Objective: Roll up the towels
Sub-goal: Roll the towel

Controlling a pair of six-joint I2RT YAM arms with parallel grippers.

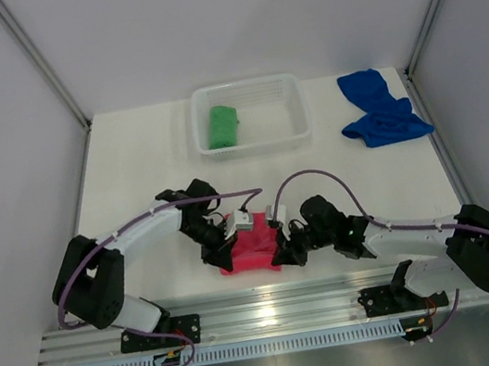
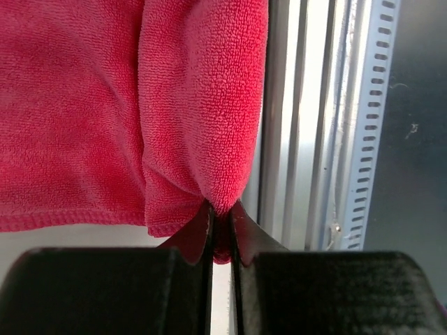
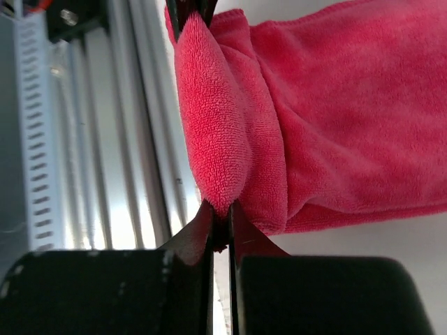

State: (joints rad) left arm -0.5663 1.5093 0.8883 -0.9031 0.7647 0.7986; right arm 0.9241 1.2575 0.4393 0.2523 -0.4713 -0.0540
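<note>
The pink-red towel (image 1: pixel 253 247) lies near the table's front edge between both arms, its near edge folded into a thick roll (image 2: pixel 209 105) (image 3: pixel 213 132). My left gripper (image 1: pixel 225 251) is shut on the roll's left end (image 2: pixel 221 223). At the other end my right gripper (image 1: pixel 284 253) pinches the same roll (image 3: pixel 222 222). A rolled green towel (image 1: pixel 222 126) rests in the white basket (image 1: pixel 255 144). The blue towel (image 1: pixel 380 108) lies crumpled at the back right.
A metal rail (image 1: pixel 275 309) runs along the table's front edge right beside the roll (image 2: pixel 293 139) (image 3: pixel 119 139). White walls and frame posts close in the table on three sides.
</note>
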